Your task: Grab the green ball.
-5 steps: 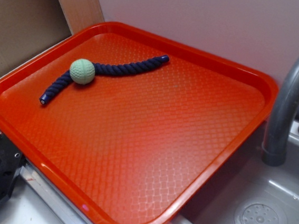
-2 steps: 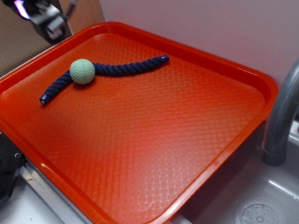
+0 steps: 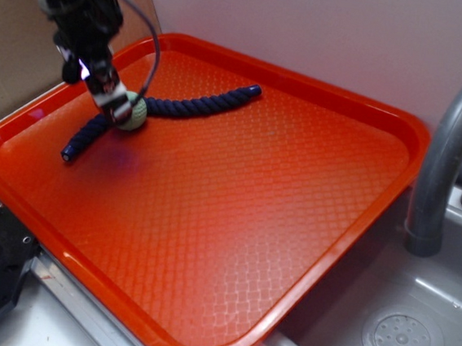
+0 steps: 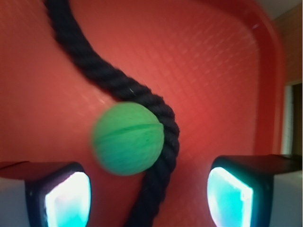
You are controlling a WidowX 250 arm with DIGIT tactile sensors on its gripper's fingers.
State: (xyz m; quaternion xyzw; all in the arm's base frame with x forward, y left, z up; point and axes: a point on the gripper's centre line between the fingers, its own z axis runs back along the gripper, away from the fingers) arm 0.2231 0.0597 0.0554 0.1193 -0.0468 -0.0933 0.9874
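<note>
Gripper hides much of green ball; jaws seemingly apart.

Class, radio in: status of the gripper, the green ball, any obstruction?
Gripper open, over green ball. Ball ungrasped, on red tray. Navy rope hugs the ball's side, crossing between the fingers.

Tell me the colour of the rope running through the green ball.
Dark navy blue rope, twisted strands; clearest in the wrist view beside the green ball.
</note>
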